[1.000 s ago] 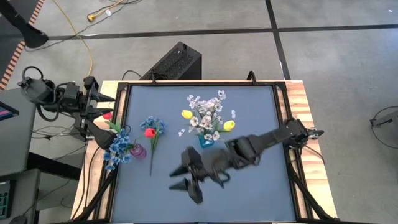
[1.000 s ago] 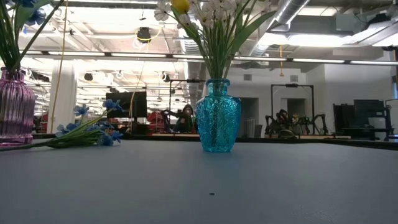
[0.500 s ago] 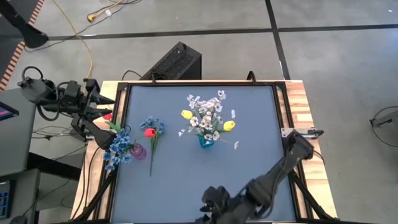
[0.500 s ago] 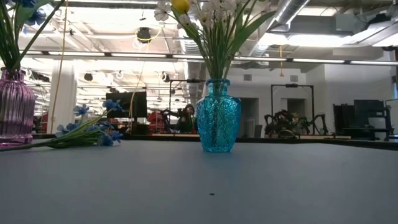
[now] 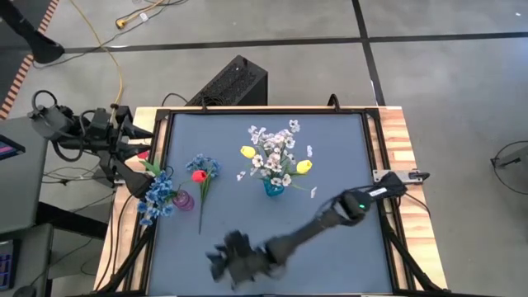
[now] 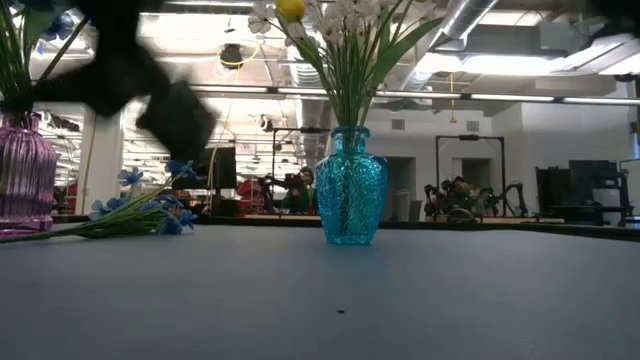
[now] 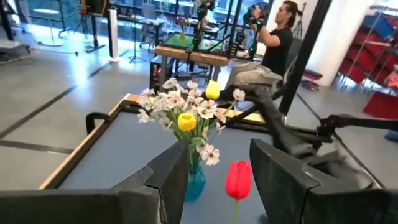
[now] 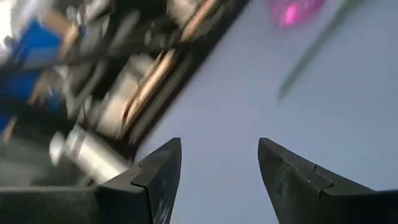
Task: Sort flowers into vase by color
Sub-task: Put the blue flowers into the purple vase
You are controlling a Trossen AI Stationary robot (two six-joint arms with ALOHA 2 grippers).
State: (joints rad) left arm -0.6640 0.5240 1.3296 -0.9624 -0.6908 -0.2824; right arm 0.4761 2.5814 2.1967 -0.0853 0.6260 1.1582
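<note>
A blue glass vase [image 5: 272,186] [image 6: 350,186] stands mid-table holding white sprays and yellow tulips [image 5: 247,152]. A pink vase [image 5: 185,200] [image 6: 22,170] near the left edge holds blue sprays [image 5: 157,194]. One blue spray [image 5: 203,165] lies flat on the table with a red tulip [image 5: 198,175] from the pink vase leaning over it. My right gripper [image 5: 229,262] [image 8: 219,168] is open and hovers over the near-left table. My left gripper [image 7: 219,171] waits open at the left edge. Another red tulip [image 7: 238,179] [image 5: 142,153] shows ahead of its gap, untouched.
The blue spray's long stem [image 5: 200,216] runs toward the near edge, close to my right gripper. White blossoms [image 5: 313,191] on stems lean out to the right of the blue vase. The table's raised frame [image 5: 162,124] borders the mat. A person [image 7: 280,37] sits beyond the table's right side.
My right arm has swung fast over the near half of the table. It went from right of the lying blue spray out to the near edge, then toward the left edge, and now enters the low view as a dark blur. The flowers and vases have stayed put.
</note>
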